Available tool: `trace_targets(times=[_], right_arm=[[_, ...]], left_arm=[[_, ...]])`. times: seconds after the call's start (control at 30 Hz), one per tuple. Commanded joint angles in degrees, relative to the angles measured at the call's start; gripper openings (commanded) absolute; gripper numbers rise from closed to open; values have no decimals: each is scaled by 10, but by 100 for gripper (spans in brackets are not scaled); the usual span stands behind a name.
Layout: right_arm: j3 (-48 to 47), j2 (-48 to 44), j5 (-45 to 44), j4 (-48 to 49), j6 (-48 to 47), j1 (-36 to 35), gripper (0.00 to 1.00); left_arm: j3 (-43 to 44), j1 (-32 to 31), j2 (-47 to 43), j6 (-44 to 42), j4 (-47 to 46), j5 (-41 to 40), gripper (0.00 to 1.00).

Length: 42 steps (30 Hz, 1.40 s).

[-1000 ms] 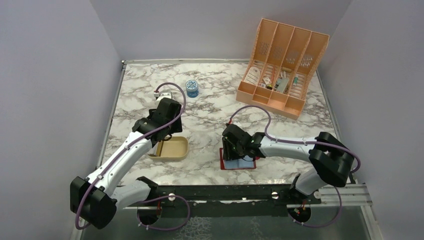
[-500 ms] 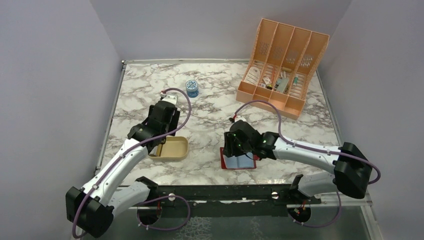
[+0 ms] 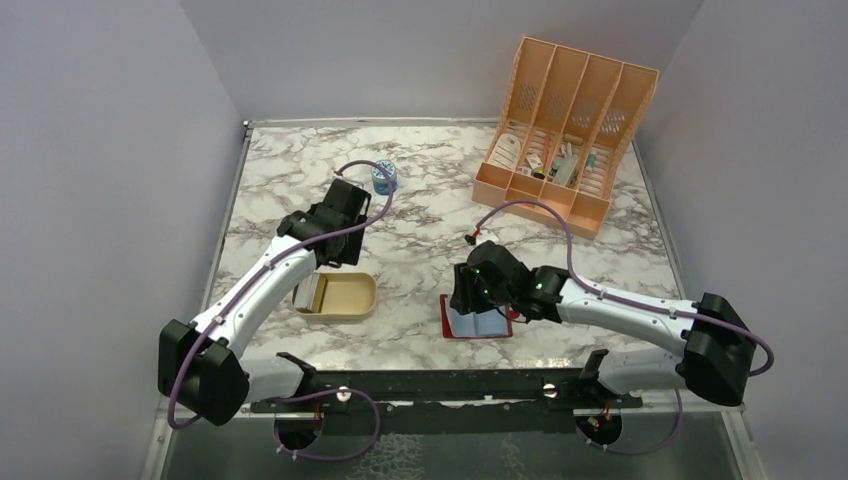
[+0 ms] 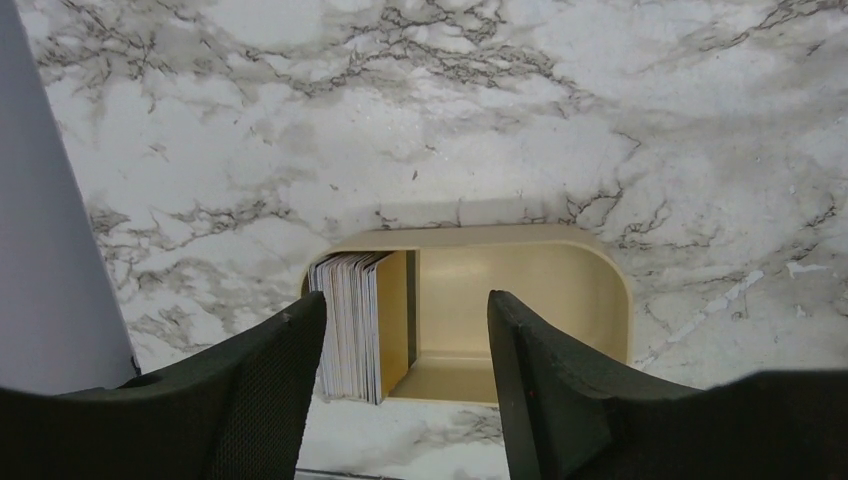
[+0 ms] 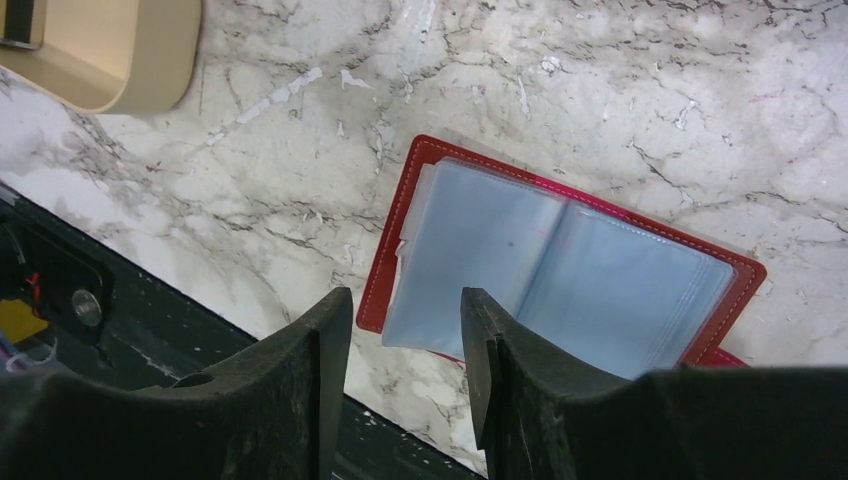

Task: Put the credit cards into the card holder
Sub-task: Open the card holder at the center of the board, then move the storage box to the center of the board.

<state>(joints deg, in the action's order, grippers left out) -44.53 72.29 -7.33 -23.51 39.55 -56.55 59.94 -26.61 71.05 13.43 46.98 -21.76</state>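
Hovering left gripper (image 4: 402, 305), jaws apart, over credit cards (image 4: 350, 322) in tray (image 4: 612, 285); right gripper (image 5: 405, 300), jaws apart, over open card holder (image 5: 560, 265).

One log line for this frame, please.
left gripper: open, empty, facing tray | credit cards: stacked in tray | right gripper: open, empty, over card holder | card holder: lies open

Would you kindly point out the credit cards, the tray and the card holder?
credit cards (image 4: 348, 320), left wrist view, stack edges.
tray (image 4: 500, 236), left wrist view, far rim.
card holder (image 5: 480, 260), right wrist view, blue pocket.
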Motion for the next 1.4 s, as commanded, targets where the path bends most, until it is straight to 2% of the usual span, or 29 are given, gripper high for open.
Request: trace_targets(times=[0.0,0.1,0.3,0.53,0.7,0.77,0.9,1.1,1.37], right_arm=[[15,-19,-6,11,-1,-3,45],[19,-20,-12,19,-7,-3,45],[5,-15,19,39,27,-3,45],[1,19,55,106,72,-2,46],[-10,79,75,172,152,-3,50],[-30,114,84,184,174,-3,50],[-94,187,99,185,176,-6,51],[-173,259,89,182,172,-21,51],[-264,350,90,156,163,-37,49]], left_arm=[[28,8,29,32,73,11,64],[33,15,67,33,74,-24,64],[0,39,54,25,23,54,62],[6,77,53,20,41,18,63],[-3,82,48,-84,-6,-5,64],[-12,85,50,-103,-21,-4,66],[-18,97,50,-106,-28,66,66],[-38,105,52,-80,-51,89,66],[-28,114,52,-39,-43,76,65]])
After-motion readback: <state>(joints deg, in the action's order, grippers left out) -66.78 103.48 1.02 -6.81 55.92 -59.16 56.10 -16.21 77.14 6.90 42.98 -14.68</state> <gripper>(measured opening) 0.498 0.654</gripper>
